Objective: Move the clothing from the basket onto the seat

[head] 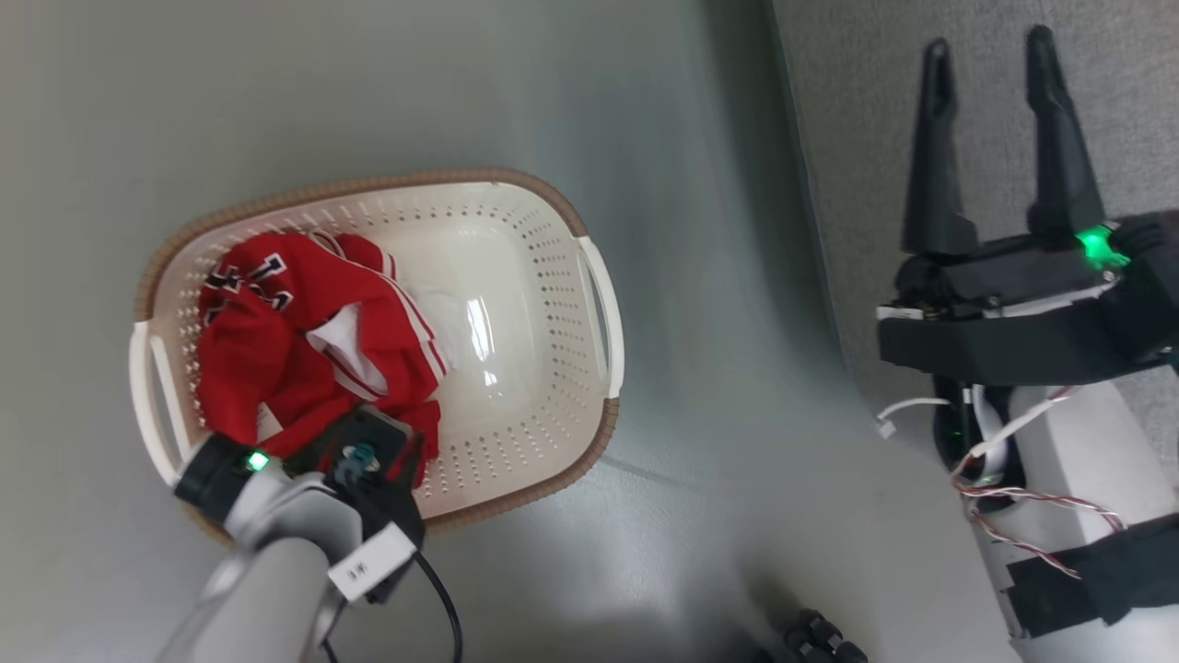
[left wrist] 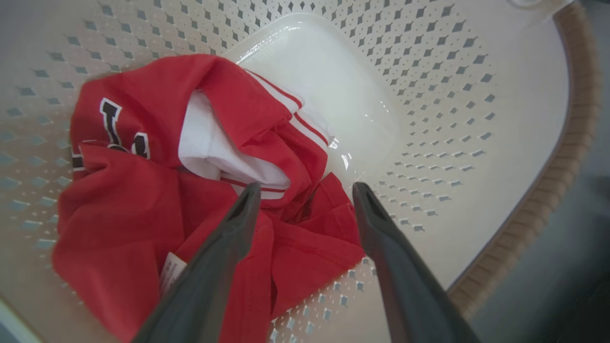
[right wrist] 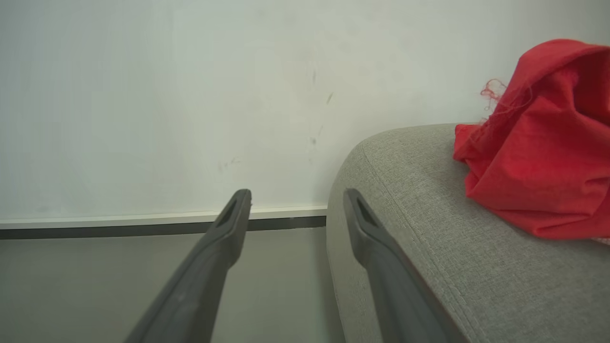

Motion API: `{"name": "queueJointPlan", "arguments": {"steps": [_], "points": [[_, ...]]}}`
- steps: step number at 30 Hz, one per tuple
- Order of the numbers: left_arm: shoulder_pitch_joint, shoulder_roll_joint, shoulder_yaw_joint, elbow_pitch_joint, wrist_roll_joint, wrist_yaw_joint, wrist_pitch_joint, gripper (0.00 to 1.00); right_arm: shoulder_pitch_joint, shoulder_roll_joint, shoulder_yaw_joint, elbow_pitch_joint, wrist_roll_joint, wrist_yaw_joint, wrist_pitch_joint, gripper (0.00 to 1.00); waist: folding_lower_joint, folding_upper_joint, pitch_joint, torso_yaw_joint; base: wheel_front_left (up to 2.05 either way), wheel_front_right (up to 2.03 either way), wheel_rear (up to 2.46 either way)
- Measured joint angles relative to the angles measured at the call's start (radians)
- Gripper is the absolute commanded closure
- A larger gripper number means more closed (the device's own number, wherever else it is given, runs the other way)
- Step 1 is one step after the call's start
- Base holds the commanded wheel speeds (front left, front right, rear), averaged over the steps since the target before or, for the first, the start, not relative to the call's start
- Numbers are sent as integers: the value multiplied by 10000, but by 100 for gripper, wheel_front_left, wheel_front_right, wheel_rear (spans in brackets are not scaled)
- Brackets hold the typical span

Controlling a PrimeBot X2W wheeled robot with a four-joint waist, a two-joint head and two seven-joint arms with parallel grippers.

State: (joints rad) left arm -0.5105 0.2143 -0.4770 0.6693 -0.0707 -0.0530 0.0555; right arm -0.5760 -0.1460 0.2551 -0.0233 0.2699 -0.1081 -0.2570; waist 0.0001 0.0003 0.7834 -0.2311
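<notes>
Our left gripper [left wrist: 306, 190] hangs inside the basket [head: 368, 189], fingers apart astride a fold of the clothing [left wrist: 143, 214], placed, we judge, for a pinch. Our right gripper [head: 989, 55], likewise apart and empty, waits over the seat [right wrist: 429, 247]. The right wrist view shows a red garment [right wrist: 538, 157] lying on that seat, beyond the head view's frame.
</notes>
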Motion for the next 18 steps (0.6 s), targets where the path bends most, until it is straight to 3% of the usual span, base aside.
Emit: {"name": "queueJointPlan", "arguments": {"steps": [18], "points": [[-1227,341,50,1641,408,372,840,0,-338,349,370,42,-244,291,0,0,0,-2,699,-408,0,0,0]]}}
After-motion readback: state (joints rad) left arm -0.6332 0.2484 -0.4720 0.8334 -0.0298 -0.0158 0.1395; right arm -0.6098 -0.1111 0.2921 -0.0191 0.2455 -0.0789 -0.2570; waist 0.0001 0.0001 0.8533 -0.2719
